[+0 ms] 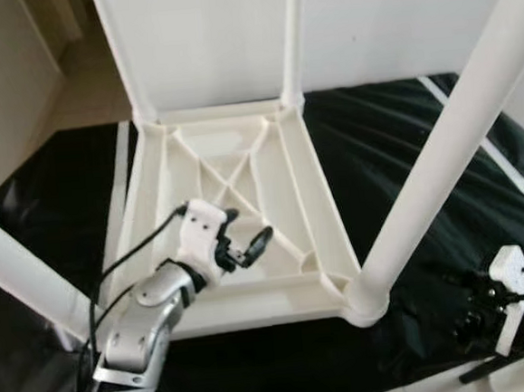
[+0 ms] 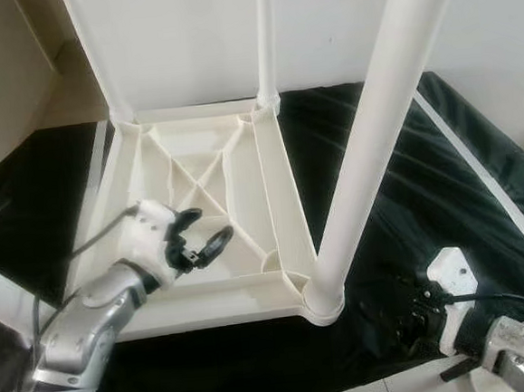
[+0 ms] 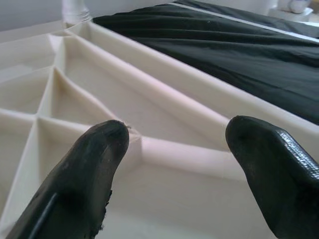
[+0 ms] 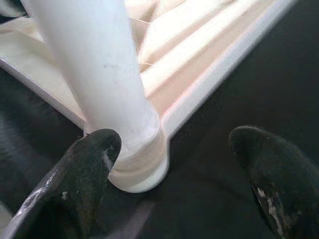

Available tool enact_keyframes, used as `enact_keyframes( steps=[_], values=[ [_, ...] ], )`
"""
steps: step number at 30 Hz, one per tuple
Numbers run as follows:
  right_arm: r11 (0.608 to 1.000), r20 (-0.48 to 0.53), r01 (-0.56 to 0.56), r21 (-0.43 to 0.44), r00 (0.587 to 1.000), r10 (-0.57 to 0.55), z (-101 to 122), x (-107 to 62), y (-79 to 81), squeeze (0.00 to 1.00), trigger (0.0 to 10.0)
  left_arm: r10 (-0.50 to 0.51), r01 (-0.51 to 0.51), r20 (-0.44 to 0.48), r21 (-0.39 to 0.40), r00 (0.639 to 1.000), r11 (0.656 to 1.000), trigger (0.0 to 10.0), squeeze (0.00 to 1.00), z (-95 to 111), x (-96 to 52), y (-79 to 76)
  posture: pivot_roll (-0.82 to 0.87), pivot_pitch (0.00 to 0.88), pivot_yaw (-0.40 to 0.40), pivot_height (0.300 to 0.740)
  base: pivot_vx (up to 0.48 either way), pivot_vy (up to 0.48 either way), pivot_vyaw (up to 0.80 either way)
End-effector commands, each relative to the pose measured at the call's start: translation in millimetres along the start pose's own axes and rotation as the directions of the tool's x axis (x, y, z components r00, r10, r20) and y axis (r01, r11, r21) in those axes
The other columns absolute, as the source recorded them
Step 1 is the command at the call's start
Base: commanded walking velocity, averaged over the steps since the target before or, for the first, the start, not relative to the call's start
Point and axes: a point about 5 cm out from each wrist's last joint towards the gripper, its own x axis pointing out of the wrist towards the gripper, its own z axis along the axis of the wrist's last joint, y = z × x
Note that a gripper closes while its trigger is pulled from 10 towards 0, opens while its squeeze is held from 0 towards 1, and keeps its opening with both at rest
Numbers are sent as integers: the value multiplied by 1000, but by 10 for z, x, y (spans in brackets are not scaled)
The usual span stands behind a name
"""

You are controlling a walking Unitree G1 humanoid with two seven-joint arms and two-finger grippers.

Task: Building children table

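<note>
A white plastic children's table (image 1: 321,200) lies upside down on a black cloth, ribbed underside up. Its legs stand in the corners: near-right leg (image 1: 449,145), near-left leg (image 1: 23,269), far-left leg (image 1: 119,53), far-right leg (image 1: 292,39). My left gripper (image 1: 251,229) hovers open just above the ribs near the front rail, nothing between its fingers (image 3: 99,154). My right gripper (image 2: 408,321) hovers low over the cloth to the right of the near-right leg's socket (image 4: 142,164). It is open and points at the socket without touching it.
The black cloth (image 1: 394,140) with white edge strips covers the floor around the table. Beige floor (image 1: 81,83) shows at the far left and a white wall (image 1: 394,22) runs behind. The near legs rise close to both arms.
</note>
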Motion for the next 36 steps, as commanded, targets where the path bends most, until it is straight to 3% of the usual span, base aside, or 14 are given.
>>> enact_keyframes(
  steps=[1,5,8,12,15,20,23,25,32,36],
  values=[
    [997,-5,-70,18,998,70,-8,86,27,0,10000,-83,83,-1,37,997,996,10000,0,22,60,-44,-29,27,3,740,0,0,0],
    [989,15,-148,-2,989,148,13,315,24,0,10000,-121,120,22,44,992,992,10000,0,70,167,-80,-23,17,12,740,0,0,0],
    [989,25,-150,-4,988,150,19,372,15,0,10000,-133,131,24,45,991,990,10000,0,76,193,-99,-19,15,16,740,0,0,0],
    [987,41,-161,-5,986,161,12,504,2,0,10000,-211,210,55,24,976,977,10000,0,113,261,-261,-17,23,13,740,0,0,0],
    [991,62,-137,-7,989,137,0,633,-5,0,10000,-272,272,76,3,959,962,10000,0,114,351,-491,-23,39,3,740,0,0,0],
    [999,51,-32,7,998,32,-52,462,-175,0,10000,-280,289,116,-64,953,955,10000,0,137,459,-629,-59,72,-11,740,0,0,0],
    [1000,42,-5,7,999,4,-57,380,-240,0,10000,-292,302,127,-63,948,951,10000,0,152,498,-678,-82,93,-26,740,0,0,0],
    [997,47,75,-8,996,-74,-42,274,-354,0,10000,-307,315,135,-46,942,948,10000,0,128,547,-712,-102,98,-24,740,0,0,0],
    [991,67,131,-16,989,-129,-7,250,-434,0,10000,-282,294,149,-66,948,954,10000,0,164,597,-666,-114,82,-33,740,0,0,0],
    [989,100,145,-36,985,-141,10,356,-433,0,10000,-264,275,146,-65,953,959,10000,0,140,619,-637,-117,48,-31,740,0,0,0]
  ],
)
